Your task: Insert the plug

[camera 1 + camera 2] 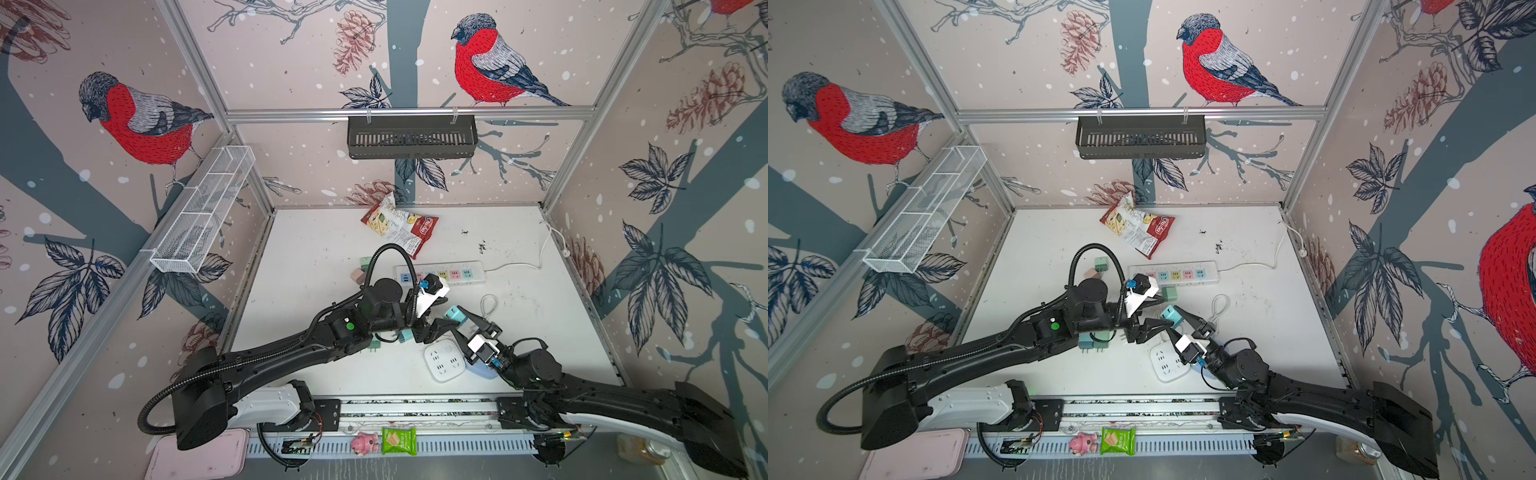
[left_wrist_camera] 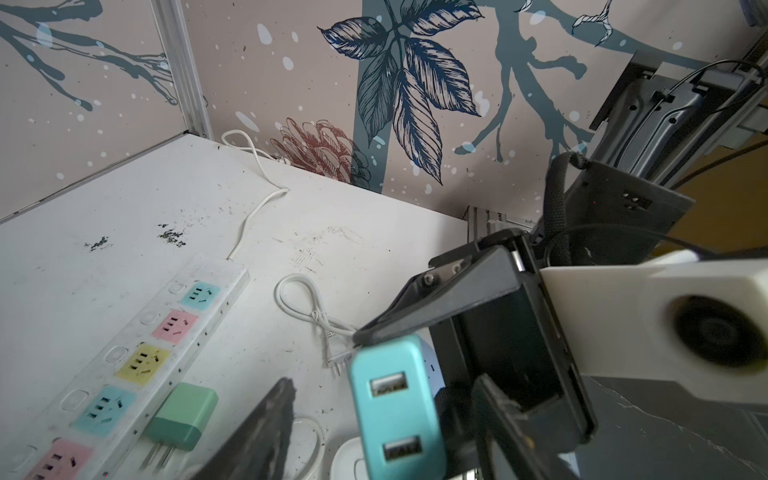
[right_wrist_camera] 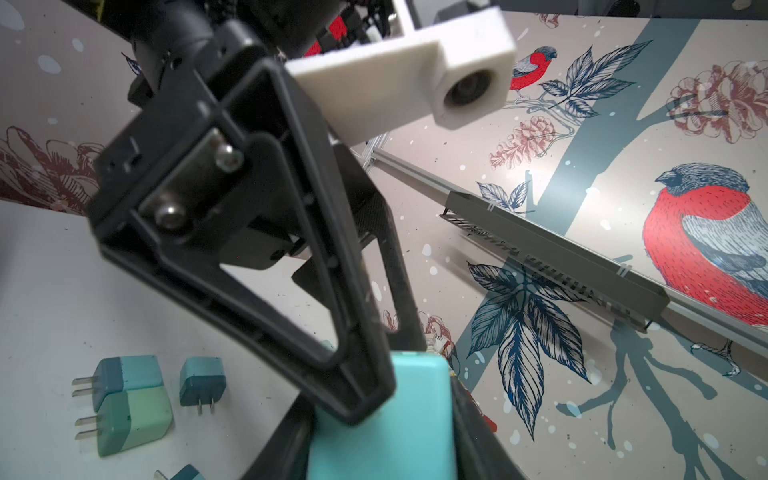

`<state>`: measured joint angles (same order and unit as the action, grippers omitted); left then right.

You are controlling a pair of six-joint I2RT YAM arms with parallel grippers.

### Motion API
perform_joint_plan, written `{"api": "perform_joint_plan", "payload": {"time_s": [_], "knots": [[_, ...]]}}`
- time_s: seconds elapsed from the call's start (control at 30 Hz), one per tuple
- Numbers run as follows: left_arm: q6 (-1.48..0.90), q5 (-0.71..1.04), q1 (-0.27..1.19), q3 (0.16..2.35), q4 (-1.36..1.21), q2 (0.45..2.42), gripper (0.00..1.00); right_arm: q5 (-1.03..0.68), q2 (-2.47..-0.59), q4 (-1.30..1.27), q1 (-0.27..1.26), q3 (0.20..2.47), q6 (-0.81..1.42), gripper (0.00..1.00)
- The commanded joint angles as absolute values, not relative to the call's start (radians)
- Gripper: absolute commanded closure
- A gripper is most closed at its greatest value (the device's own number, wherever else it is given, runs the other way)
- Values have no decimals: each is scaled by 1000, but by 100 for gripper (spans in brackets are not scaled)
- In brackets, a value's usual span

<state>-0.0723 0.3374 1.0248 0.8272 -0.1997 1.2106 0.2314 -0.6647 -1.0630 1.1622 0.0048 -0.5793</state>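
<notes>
One white tabletop [image 1: 316, 257] carried every item. Both arms reached toward its middle, where the grippers met tip to tip. The power strip [image 1: 461, 272], with a row of coloured sockets, lay flat toward the rear, its cord running off toward the right wall. A snack bag [image 1: 399, 226] lay behind the strip. A square white socket block [image 1: 444, 360] lay near the front edge, just beside the right arm.

The right gripper [image 1: 462, 316] was closed on the teal USB charger plug [image 2: 395, 411], its fingers [image 3: 478, 436] set against opposite sides of the body. The plug was held clear of the tabletop, between the power strip and the socket block, with its USB ports facing the left wrist camera.

The left gripper [image 1: 441, 326] stood roughly half open astride the plug's free end. One finger [image 2: 266, 432] showed a clear gap to the plug, so it gripped nothing. A green charger plug [image 2: 183, 415] lay just beside the strip, unplugged.
</notes>
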Motion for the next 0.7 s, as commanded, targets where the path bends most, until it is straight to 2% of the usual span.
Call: {"api": "perform_joint_plan", "payload": {"time_s": [0.0, 0.2, 0.6, 0.67], "knots": [[-69, 330, 1027, 861, -167, 1234, 33, 228, -649, -1099, 1162, -167, -584, 100], [-58, 343, 1027, 890, -136, 1284, 34, 235, -650, -1095, 1162, -164, -585, 100], [-46, 396, 1036, 956, -63, 1348, 59, 273, -637, -1100, 1161, -167, -580, 100], [-42, 411, 1035, 957, -62, 1347, 66, 269, -630, -1093, 1162, -166, -579, 100]]}}
